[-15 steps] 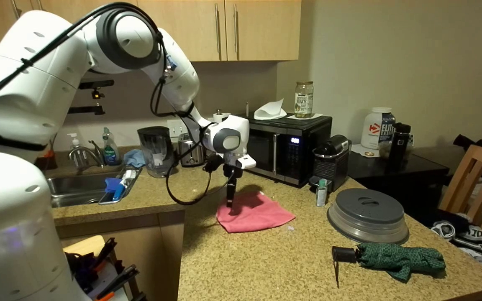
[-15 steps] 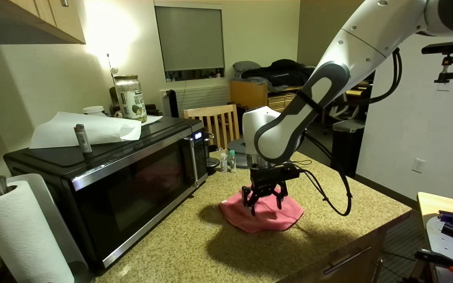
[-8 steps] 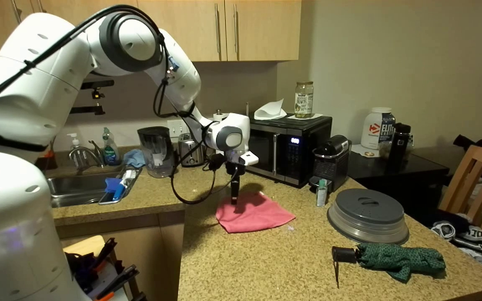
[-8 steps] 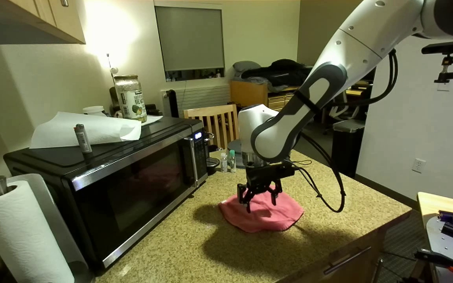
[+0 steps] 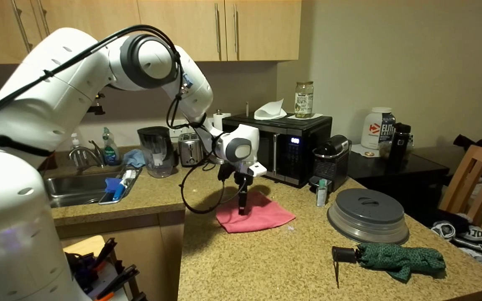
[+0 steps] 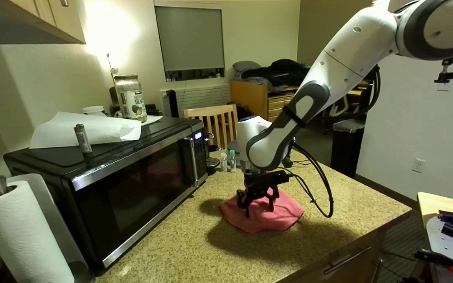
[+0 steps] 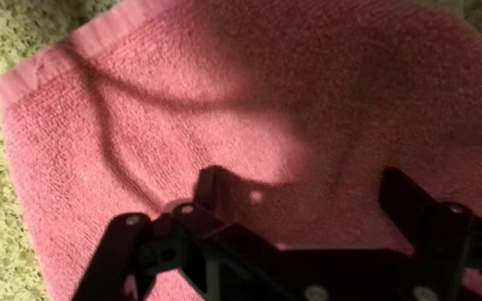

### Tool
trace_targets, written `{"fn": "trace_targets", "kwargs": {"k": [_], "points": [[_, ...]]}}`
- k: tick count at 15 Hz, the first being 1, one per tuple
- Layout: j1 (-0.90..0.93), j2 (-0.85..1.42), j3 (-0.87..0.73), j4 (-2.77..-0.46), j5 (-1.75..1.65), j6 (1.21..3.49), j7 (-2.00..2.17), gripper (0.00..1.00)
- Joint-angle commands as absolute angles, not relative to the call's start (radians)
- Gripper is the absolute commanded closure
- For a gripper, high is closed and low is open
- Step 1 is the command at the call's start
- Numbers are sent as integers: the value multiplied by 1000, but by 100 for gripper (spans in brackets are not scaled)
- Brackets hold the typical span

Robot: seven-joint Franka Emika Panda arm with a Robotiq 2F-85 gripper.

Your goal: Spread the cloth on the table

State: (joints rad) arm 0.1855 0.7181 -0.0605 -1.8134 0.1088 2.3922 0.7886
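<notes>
Blue-handled utensil (image 5: 119, 192) lies in a rack (image 5: 108, 202), the gripper (image 7: 297, 177) (jaws apart) over the pink cloth (image 5: 264, 217).

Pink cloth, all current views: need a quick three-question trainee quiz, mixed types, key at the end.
1. True or false: in the wrist view, the end effector stands open.

2. Which stands on top of the microwave?
A) toaster
B) glass jar
C) dome-shaped cover

3. Fill in: the cloth lies on the speckled ____.

Key: 1 true; 2 B; 3 countertop.
</notes>
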Motion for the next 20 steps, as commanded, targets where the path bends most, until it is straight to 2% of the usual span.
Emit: {"fn": "trace_targets", "kwargs": {"k": [1,20], "points": [[152,754,-38,-1782,140,2410,750,0],[186,803,-171,-1692,68,2350,857,0]]}}
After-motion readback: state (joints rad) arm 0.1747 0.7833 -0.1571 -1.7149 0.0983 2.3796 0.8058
